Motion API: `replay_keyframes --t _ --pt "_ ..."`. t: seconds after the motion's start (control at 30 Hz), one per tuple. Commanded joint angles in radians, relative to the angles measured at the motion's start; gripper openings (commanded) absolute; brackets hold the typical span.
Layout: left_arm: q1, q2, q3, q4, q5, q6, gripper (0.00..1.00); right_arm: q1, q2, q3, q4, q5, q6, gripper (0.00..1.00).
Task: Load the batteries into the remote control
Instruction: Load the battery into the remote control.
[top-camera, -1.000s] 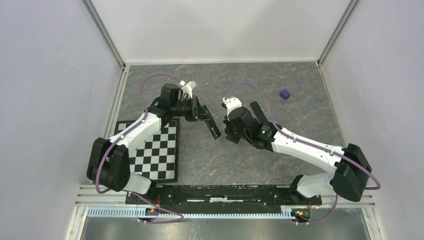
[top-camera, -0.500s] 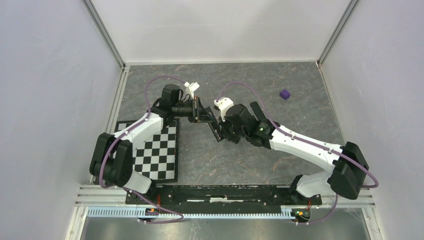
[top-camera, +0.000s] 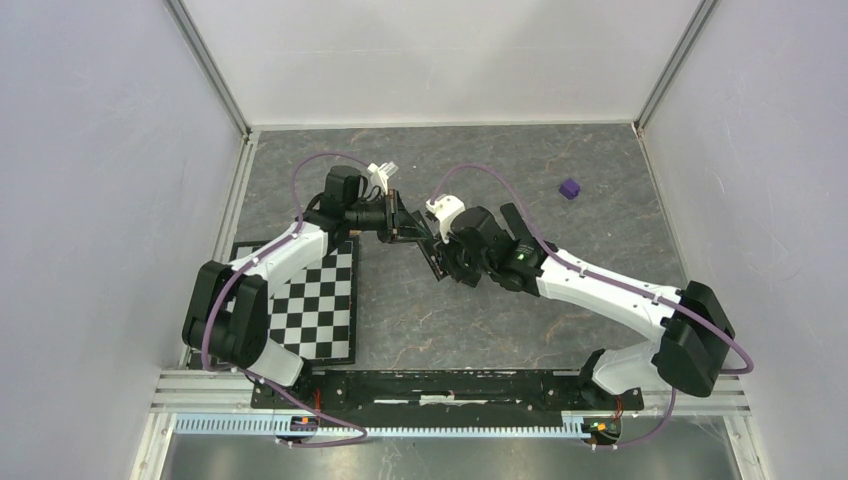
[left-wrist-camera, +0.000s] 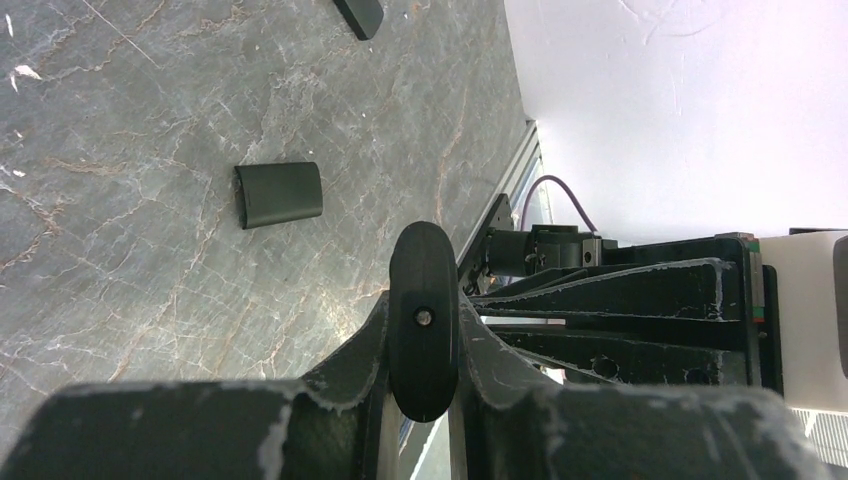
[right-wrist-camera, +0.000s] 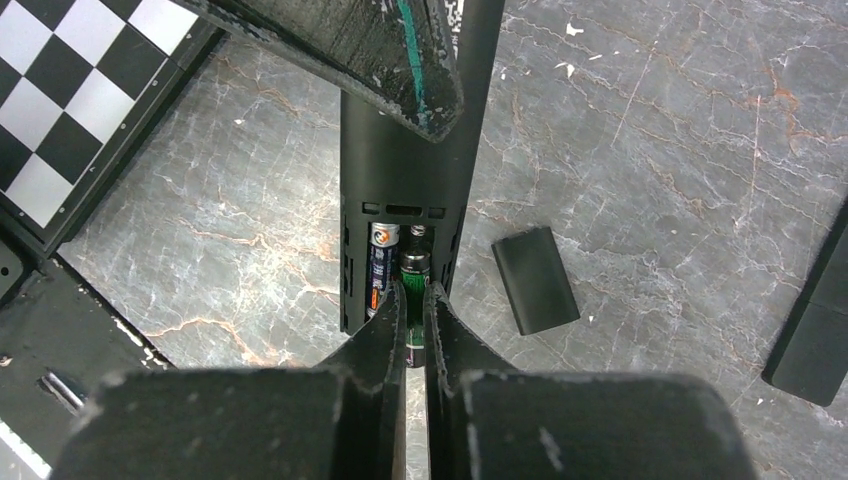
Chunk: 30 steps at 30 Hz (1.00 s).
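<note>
My left gripper (top-camera: 403, 228) is shut on the black remote control (top-camera: 428, 252) and holds it off the table; the left wrist view shows the remote end-on (left-wrist-camera: 424, 320), clamped between both fingers. In the right wrist view the remote (right-wrist-camera: 405, 190) has its battery bay open toward me. A dark blue and orange battery (right-wrist-camera: 380, 268) lies in the bay's left slot. My right gripper (right-wrist-camera: 415, 295) is shut on a green and black battery (right-wrist-camera: 414, 272), whose far end sits in the right slot. The detached cover (right-wrist-camera: 535, 280) lies on the table beside it.
A second black remote (right-wrist-camera: 812, 335) lies on the table to the right. A checkerboard mat (top-camera: 315, 300) covers the near left. A small purple cube (top-camera: 569, 188) sits at the far right. The cover (left-wrist-camera: 278, 194) also shows in the left wrist view.
The right gripper has moved left to the remote's lower end with its battery. The left gripper has swung the remote slightly up and right to meet it.
</note>
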Motion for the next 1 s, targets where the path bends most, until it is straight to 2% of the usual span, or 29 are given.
replay_keyframes --t 0.0,0.13,0.27,0.63,0.97 --pt "-0.004 -0.01 0.044 0.062 0.083 -0.099 0.02 -0.002 0.028 0.043 0.007 0.001 0.005 0.1" --pt "-0.003 -0.012 0.048 0.063 0.109 -0.135 0.02 -0.01 0.044 0.073 -0.005 -0.012 0.025 0.17" --pt "-0.001 -0.003 0.055 0.061 0.12 -0.182 0.02 -0.029 0.032 0.071 0.008 -0.057 0.046 0.19" --pt "0.019 0.014 0.055 0.05 0.114 -0.197 0.02 -0.064 0.019 0.09 -0.027 -0.178 0.059 0.29" --pt "0.023 0.015 0.055 0.05 0.108 -0.2 0.02 -0.072 0.024 0.11 -0.062 -0.193 0.043 0.34"
